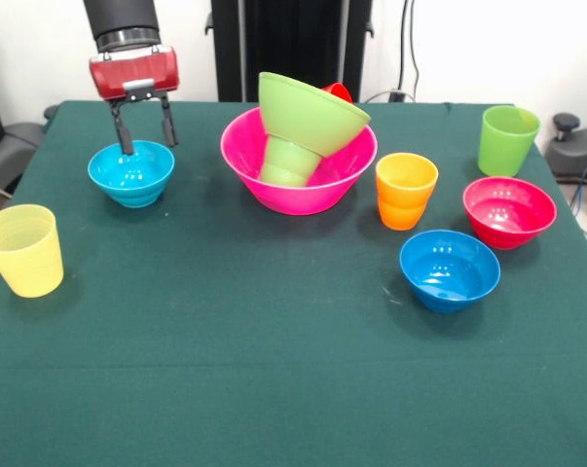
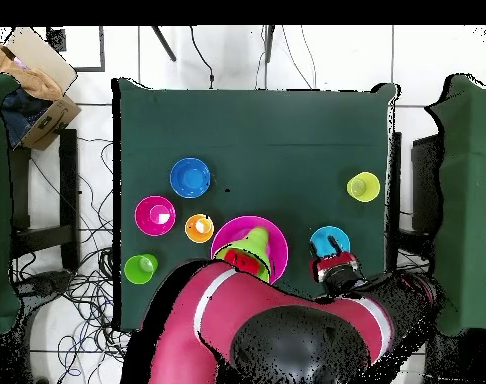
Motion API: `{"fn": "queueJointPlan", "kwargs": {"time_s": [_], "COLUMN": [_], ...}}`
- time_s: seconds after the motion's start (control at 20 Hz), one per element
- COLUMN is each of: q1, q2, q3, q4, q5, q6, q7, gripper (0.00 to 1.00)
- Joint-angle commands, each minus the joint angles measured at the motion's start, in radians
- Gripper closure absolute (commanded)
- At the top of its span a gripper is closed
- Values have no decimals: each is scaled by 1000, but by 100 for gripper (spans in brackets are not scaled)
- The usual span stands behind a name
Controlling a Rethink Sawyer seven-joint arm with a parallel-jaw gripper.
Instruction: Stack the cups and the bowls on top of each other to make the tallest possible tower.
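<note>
Hand, fingers spread and pointing down, empty, at the far rim of the upright light blue bowl on the bench, far left. To its right stands the tower: the large pink bowl holds the small green cup, mouth down. The lime green bowl on it tips right, its axis off vertical, the red cup behind.

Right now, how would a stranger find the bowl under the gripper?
Start at the large pink bowl in the front view. Left of it, beneath the open gripper, stands a small light blue bowl. The other blue bowl is darker.
</note>
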Motion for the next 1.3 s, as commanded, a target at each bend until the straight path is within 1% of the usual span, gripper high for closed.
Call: {"fn": "queueJointPlan", "kwargs": {"time_s": [0.05,0.15,0.25,0.4,0.65,0.75,1.0,1.1,1.3], "q1": [55,55,40,36,48,49,67,58,61], "q2": [47,50,52,56,59,62,62,64,65], "q3": [131,130,136,136,124,120,110,108,104], "q4": [-19,-24,-17,-10,-14,-21,-63,-28,-23], "q5": [53,71,111,149,182,202,193,200,203], "q6": [91,95,70,50,22,9,41,11,15], "q7": [-200,-212,-254,-279,-304,-329,-279,-311,-310], "gripper": [0,0,0,0,0,0,0,0,0]}}
